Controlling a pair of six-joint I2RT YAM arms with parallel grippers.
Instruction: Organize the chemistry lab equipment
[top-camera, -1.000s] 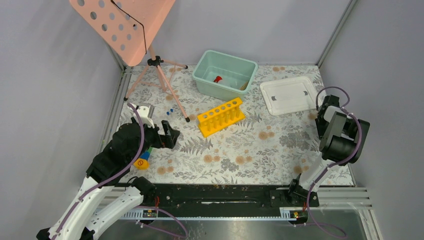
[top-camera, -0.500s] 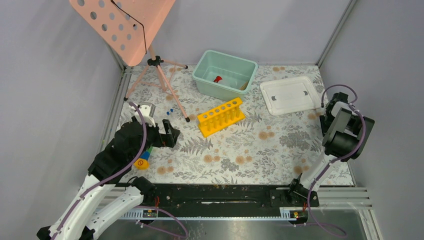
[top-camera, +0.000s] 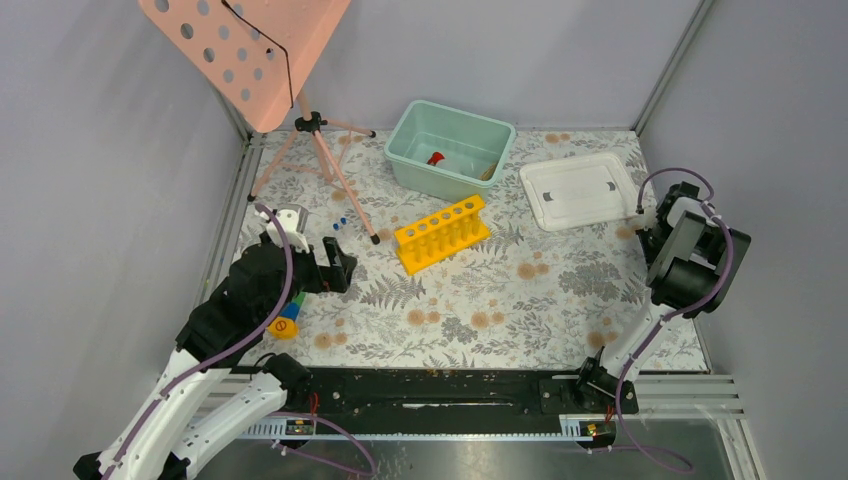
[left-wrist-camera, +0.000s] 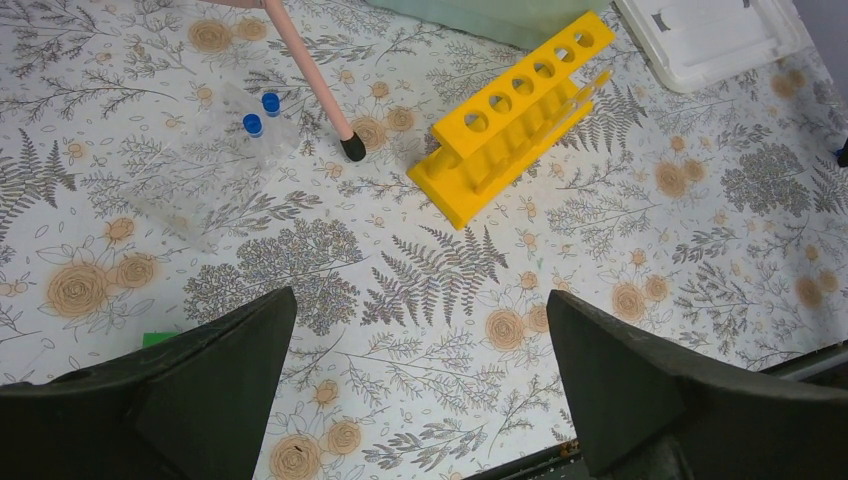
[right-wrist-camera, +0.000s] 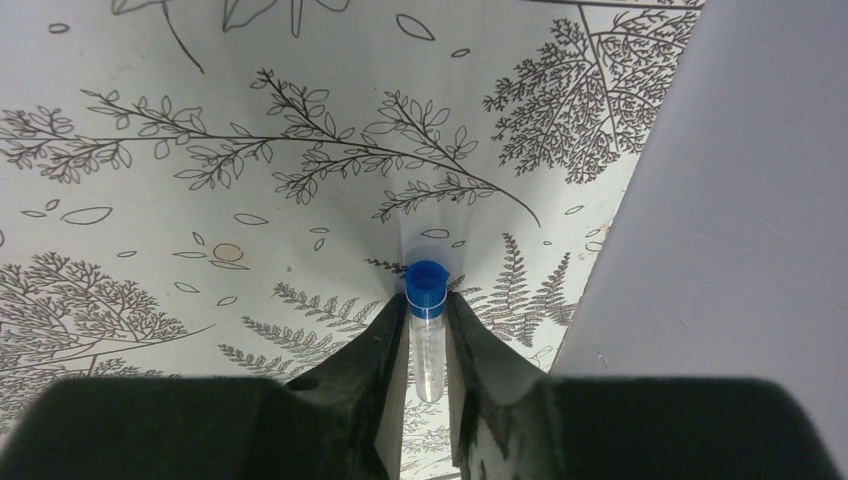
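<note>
Presently the right gripper (right-wrist-camera: 426, 306) is clenched on a small tube (right-wrist-camera: 428, 355), its dark fingers (right-wrist-camera: 385, 345) pressing the clear barrel just below the blue cap (right-wrist-camera: 425, 278). This shows at lower centre of the right wrist view, close to the grey side wall. Whether the tube's base rests on the floral cloth (right-wrist-camera: 200, 200) cannot be told. The left gripper (left-wrist-camera: 420, 300) is released, jaws spread wide and holding nothing. Two loose tubes (left-wrist-camera: 257, 112) lie side by side at upper left of the left wrist view, near a leg of the pink stand (left-wrist-camera: 310, 75). The yellow rack (left-wrist-camera: 520, 115), a moulded plastic bar with a row of round holes, lies at upper centre of that view, well apart from the held tube. A red-capped bottle (top-camera: 436, 158) lies inside the pale green bin (top-camera: 445, 186) at top centre of the overhead view, with a white lid (top-camera: 580, 190) to the right of the bin. Judgement: the tubes are very light, rigid, smooth and round, so liable to roll or slip. A grip across the barrel near the cap, as found, is sound. The rack looks light and stiff, best taken across its narrow width, and the bottle by its body below the cap.
</note>
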